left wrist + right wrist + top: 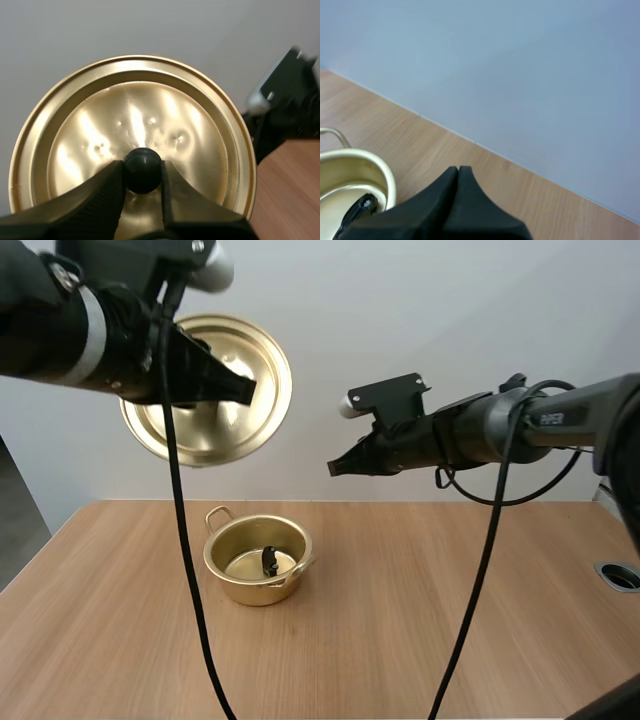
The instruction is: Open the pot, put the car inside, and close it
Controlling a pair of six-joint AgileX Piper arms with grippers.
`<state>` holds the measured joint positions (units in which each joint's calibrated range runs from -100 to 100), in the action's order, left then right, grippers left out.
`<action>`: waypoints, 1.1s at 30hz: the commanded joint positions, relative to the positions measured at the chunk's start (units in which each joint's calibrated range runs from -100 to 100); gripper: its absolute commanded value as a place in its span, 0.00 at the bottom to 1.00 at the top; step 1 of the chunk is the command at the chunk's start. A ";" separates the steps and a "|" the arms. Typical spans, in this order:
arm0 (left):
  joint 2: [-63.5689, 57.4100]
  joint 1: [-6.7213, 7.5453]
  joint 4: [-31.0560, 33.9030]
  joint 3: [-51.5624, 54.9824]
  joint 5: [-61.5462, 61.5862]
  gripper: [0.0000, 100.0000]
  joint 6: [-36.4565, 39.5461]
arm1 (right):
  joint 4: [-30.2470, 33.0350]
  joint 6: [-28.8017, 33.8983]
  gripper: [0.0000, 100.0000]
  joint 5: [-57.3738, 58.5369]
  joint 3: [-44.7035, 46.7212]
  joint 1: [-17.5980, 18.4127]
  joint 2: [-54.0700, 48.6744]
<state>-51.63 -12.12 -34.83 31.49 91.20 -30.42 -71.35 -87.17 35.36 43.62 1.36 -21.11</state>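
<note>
Lid (135, 120) off and car (270, 560) in: by the look of things, two of the three steps are done. The pot (255, 593) stands open on the table (450, 620), and the small dark car lies on its bottom, near the middle. The left gripper (141, 172) pinches the lid's black knob (143, 165) between its fingertips and holds the lid tilted, high above the table, up and to the left of the pot and well apart from it. The right gripper (458, 175) hangs in the air above and to the right of the pot, its fingers pressed together on nothing. What is left, I judge, is the closing: the lid has to come down level over the rim and be let go.
</note>
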 commanded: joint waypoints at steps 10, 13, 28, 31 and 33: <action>27.76 6.21 6.14 5.55 -5.91 0.00 -8.83 | 0.00 -0.03 0.00 24.16 7.96 -18.08 -23.00; 31.06 8.95 9.37 5.55 -12.01 0.00 -8.38 | 0.00 -0.03 0.00 24.16 10.26 -18.22 -26.70; 43.93 11.37 10.87 5.55 -18.43 0.00 -8.05 | 3.92 2.18 0.00 24.16 13.45 -18.22 -33.16; 44.95 11.37 10.82 5.55 -18.43 0.00 -8.05 | 4.33 2.18 0.00 24.16 13.45 -18.22 -33.16; 45.84 11.37 10.82 5.55 -18.43 0.00 -8.05 | 4.33 2.18 0.00 24.52 13.45 -18.22 -33.16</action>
<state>-6.07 -0.77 -23.98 37.02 72.62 -38.41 -67.01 -85.04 59.77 57.08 -16.89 -54.34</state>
